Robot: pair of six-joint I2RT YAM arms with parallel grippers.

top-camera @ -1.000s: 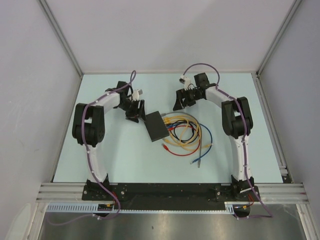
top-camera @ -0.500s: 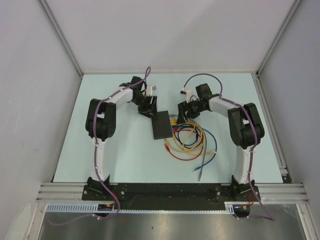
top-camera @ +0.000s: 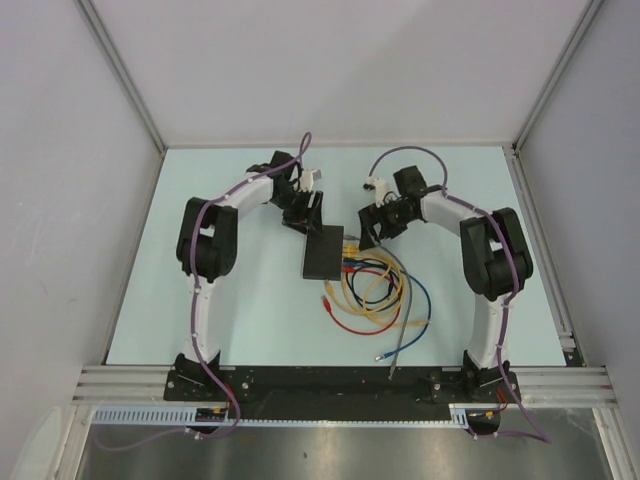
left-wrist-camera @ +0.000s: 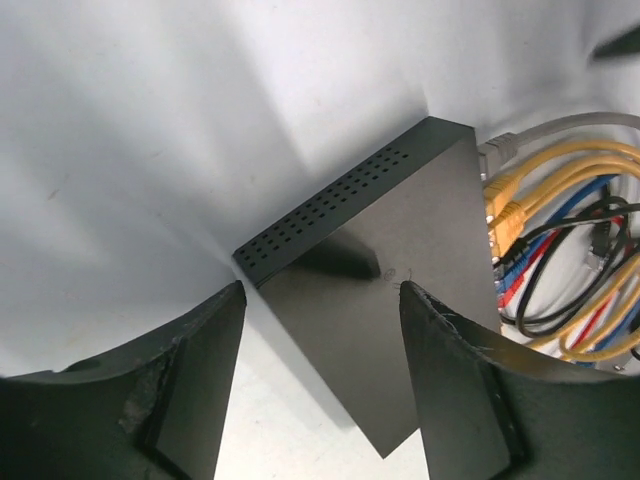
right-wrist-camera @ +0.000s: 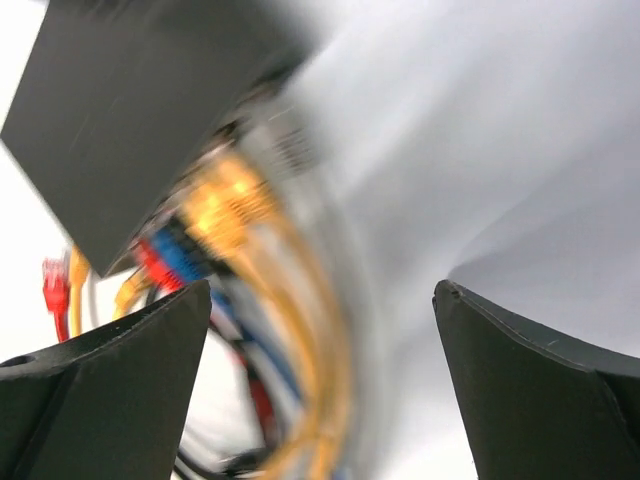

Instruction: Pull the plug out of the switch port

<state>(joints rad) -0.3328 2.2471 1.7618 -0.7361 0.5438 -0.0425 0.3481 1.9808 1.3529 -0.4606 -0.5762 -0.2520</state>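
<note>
Beside tangled cables (left-wrist-camera: 560, 155) sits the flat black switch (left-wrist-camera: 400, 300), seemingly plugged.

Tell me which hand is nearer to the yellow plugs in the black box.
Right. The right hand hangs open close beside the yellow plugs on the right edge of the black box. The left hand is open over the box's far left corner.

From my right wrist the cables (right-wrist-camera: 235, 215) at the switch (right-wrist-camera: 130, 100) smear into blur, so I cannot tell which one enters which socket.
</note>
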